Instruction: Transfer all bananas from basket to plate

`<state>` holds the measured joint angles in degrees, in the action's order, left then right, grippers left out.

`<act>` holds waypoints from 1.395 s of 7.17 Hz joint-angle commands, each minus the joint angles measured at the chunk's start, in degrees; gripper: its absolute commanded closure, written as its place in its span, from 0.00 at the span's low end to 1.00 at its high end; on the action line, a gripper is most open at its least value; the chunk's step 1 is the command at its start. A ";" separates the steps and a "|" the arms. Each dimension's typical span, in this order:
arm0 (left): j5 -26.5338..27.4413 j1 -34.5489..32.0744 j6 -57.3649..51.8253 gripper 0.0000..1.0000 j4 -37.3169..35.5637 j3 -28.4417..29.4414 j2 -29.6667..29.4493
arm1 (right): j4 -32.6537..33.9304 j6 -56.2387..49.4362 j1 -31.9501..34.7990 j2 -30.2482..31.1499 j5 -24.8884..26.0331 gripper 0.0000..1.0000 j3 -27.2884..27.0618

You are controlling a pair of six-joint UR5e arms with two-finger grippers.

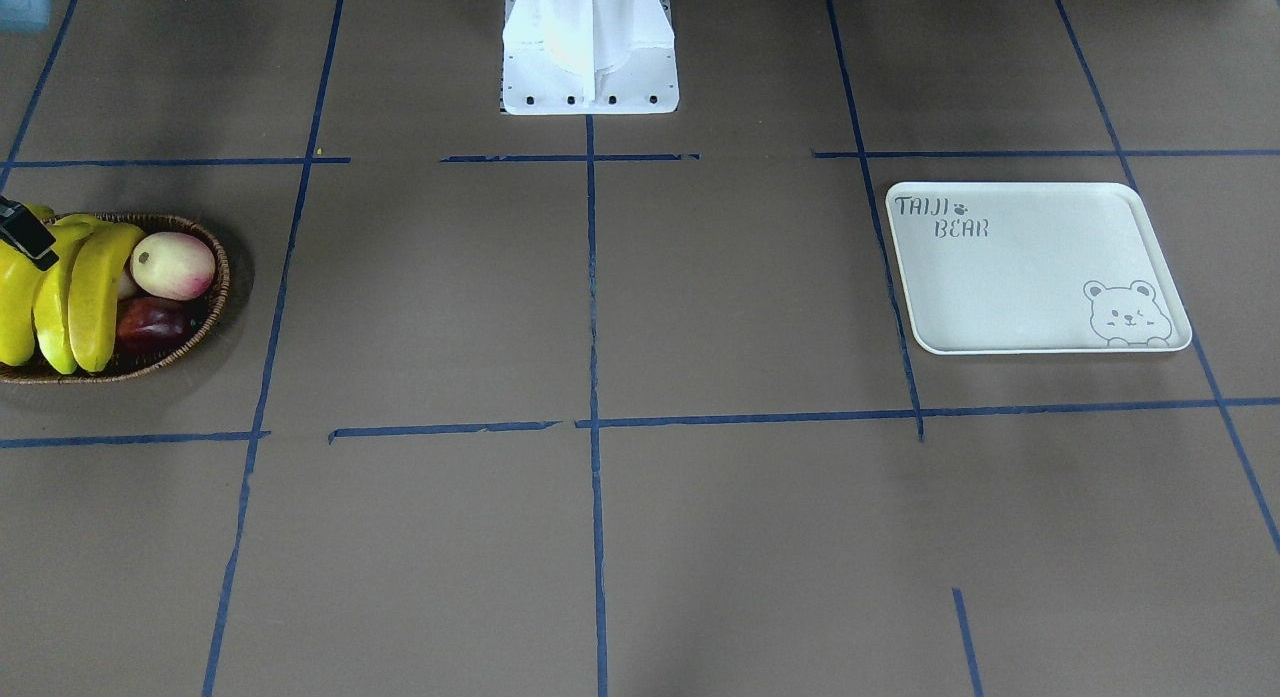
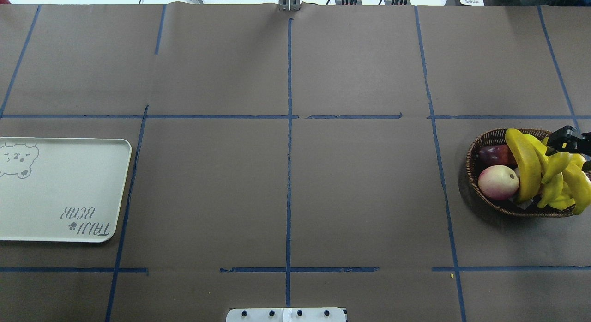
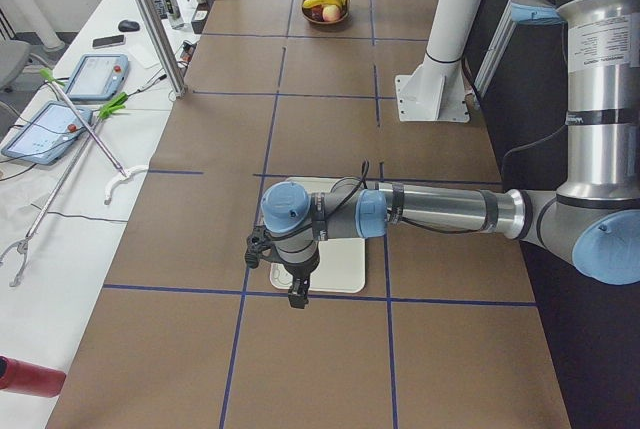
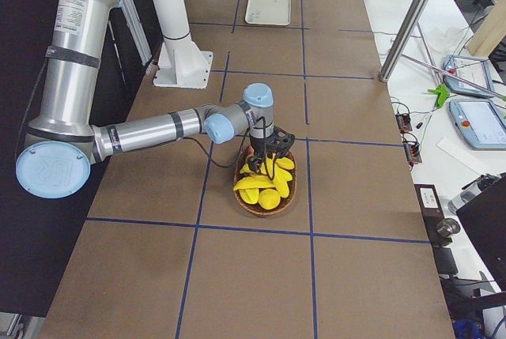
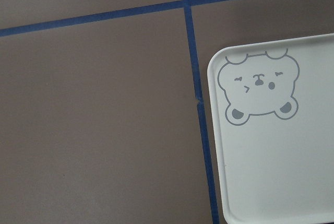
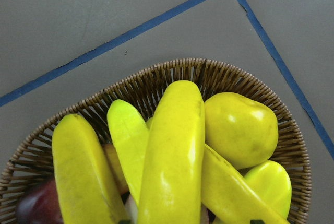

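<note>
Glossy yellow bananas [image 1: 95,297] [image 2: 526,160] [image 6: 172,156] lie piled in the brown wicker basket [image 1: 215,277] [image 2: 471,160] [image 6: 235,78] at the robot's right end of the table. My right gripper [image 2: 567,144] [image 1: 25,232] [image 4: 271,153] hangs just over them. Only two dark fingertip corners show at the bottom of its wrist view, wide apart, so it looks open. The off-white bear plate [image 1: 1010,277] [image 2: 69,183] [image 5: 282,172] lies bare at the other end. My left gripper [image 3: 297,294] hovers above the plate's end. I cannot tell whether it is open or shut.
The basket also holds a pale pink-and-cream fruit [image 1: 172,265] [image 2: 497,182], a dark red fruit [image 1: 150,322] and a stubby yellow pear [image 6: 240,130]. The white robot base [image 1: 590,67] stands mid-table at the robot's edge. Blue tape lines cross the brown table cover.
</note>
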<state>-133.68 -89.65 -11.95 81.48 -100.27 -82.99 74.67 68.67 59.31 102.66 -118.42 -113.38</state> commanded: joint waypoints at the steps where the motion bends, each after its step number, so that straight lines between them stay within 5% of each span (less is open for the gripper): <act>1: 0.00 0.00 0.00 0.00 0.00 0.07 0.02 | -0.05 0.15 -0.60 0.26 0.38 0.44 0.53; 2: 0.00 0.00 0.00 0.00 0.00 0.07 0.02 | -0.05 0.07 -0.69 0.17 0.47 0.49 0.62; 6: -0.09 0.09 0.00 0.00 0.00 0.16 -0.07 | -0.05 -1.60 1.05 0.17 1.97 1.00 -2.00; 10: 0.17 0.52 -0.17 0.00 -0.09 -2.98 -0.07 | 0.48 -14.97 5.73 -5.50 0.65 1.00 -6.32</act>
<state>-133.71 -89.43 -12.02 81.46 -101.41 -83.10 75.02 54.92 64.85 100.61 -117.16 -119.29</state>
